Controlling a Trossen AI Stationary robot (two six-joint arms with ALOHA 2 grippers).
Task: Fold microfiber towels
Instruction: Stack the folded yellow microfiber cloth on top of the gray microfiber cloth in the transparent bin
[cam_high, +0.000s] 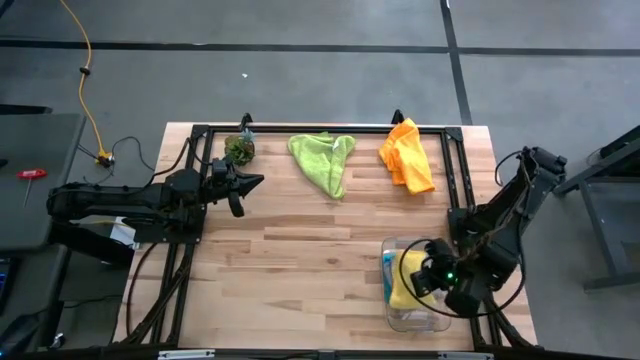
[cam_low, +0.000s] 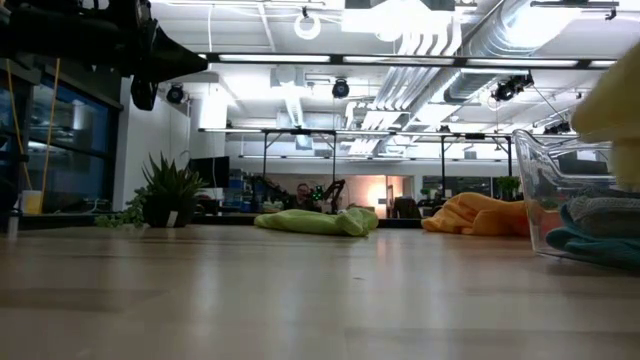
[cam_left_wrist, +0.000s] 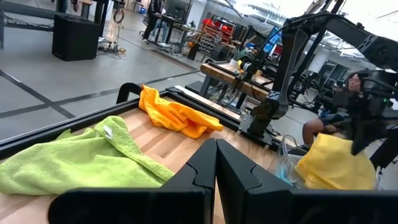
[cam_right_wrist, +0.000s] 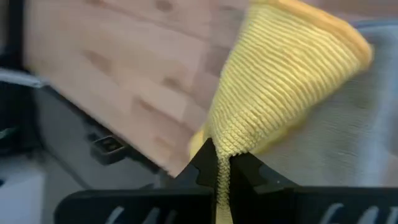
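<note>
The right gripper (cam_right_wrist: 217, 163), at the lower right of the overhead frame, pinches a corner of the yellow towel (cam_right_wrist: 280, 93) over the clear bin (cam_high: 400, 318), which hides most of the teal towel (cam_low: 585, 240). The left gripper (cam_high: 248, 182) hovers closed and empty at upper left. The lime green towel (cam_high: 325, 160) and orange towel (cam_high: 407, 155) lie crumpled along the table's (cam_high: 300, 260) far edge; its centre is bare wood.

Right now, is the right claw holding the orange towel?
No: in the right wrist view the right claw is shut on the yellow towel, while the orange towel lies apart at the table's far edge.
</note>
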